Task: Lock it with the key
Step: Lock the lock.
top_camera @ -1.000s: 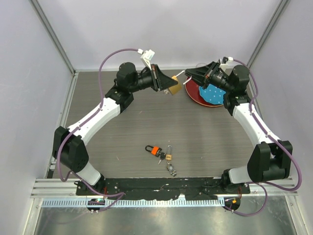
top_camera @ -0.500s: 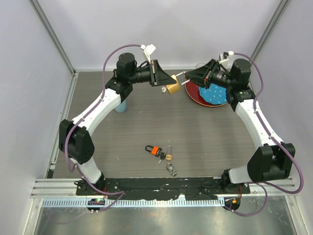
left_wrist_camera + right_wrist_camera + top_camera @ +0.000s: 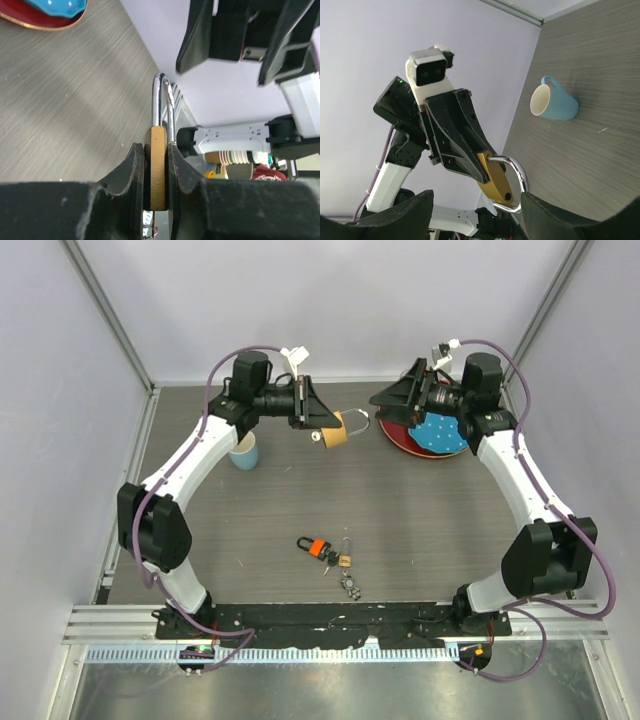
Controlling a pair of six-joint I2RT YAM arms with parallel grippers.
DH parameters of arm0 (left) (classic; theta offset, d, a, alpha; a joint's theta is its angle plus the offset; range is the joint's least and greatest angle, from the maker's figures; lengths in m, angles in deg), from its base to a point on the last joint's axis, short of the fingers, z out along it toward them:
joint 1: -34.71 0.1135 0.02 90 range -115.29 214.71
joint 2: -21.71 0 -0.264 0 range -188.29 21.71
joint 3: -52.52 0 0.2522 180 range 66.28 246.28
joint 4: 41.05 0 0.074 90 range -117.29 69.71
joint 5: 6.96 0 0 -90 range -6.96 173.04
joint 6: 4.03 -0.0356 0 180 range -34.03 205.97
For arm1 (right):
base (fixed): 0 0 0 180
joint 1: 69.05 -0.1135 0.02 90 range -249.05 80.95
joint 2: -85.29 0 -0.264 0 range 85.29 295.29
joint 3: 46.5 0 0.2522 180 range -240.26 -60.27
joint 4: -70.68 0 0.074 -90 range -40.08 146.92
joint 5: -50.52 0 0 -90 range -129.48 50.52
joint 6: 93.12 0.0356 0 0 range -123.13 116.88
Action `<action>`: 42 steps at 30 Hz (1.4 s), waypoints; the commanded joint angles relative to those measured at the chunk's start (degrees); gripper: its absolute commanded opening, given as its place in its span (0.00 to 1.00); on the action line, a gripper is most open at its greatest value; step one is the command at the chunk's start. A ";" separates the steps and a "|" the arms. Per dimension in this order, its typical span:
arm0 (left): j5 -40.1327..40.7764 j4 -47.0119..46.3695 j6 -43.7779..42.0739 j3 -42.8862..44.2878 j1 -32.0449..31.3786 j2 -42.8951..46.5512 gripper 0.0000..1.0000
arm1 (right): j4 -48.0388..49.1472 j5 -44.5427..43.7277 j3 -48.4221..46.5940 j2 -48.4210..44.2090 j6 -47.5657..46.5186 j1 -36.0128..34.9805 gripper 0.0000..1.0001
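My left gripper is shut on the big brass padlock, holding it in the air over the back of the table. In the left wrist view the brass body is pinched edge-on between both pads, with the chrome shackle pointing away. My right gripper is open just right of the padlock, and its fingers stand wide beside the shackle. One shackle hole in the body looks empty. The key, beside an orange and black padlock, lies on the table near the front, far from both grippers.
A light blue mug stands at the back left. A red plate holding a blue dotted piece sits under the right arm. A tiny brass padlock and a keychain lie beside the key.
My right gripper has opened, let go of the shackle and come down a little. The left arm has carried the padlock slightly left and nearer.
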 commanded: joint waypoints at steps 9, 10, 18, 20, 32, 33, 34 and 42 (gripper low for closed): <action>-11.04 22.79 -14.94 2.67 0.37 10.67 0.00 | -13.30 5.85 -9.42 3.42 -24.56 -8.10 0.77; -11.57 22.79 -14.85 2.58 0.37 10.84 0.00 | -16.38 4.97 -10.38 3.60 -27.06 -10.28 0.77; -13.33 21.65 -13.54 2.06 0.11 11.99 0.00 | -26.26 3.90 -11.01 4.21 -35.17 -16.11 0.74; -13.33 20.86 -13.10 1.88 0.11 12.07 0.00 | -26.34 4.87 -10.65 3.69 -34.99 -16.11 0.63; -14.92 14.37 -8.18 0.91 0.02 12.08 0.00 | -17.21 8.83 -6.17 1.49 -27.35 -16.02 0.02; -15.18 13.57 -7.48 0.74 0.02 12.07 0.00 | -16.25 8.83 -6.17 1.14 -26.91 -16.11 0.02; -15.18 11.22 -5.73 0.48 0.02 12.07 0.00 | -15.98 8.74 -6.34 1.05 -26.39 -16.11 0.01; -8.86 -2.33 2.63 -2.08 0.28 13.13 0.30 | -11.59 2.69 -7.66 -1.76 -21.12 -15.93 0.02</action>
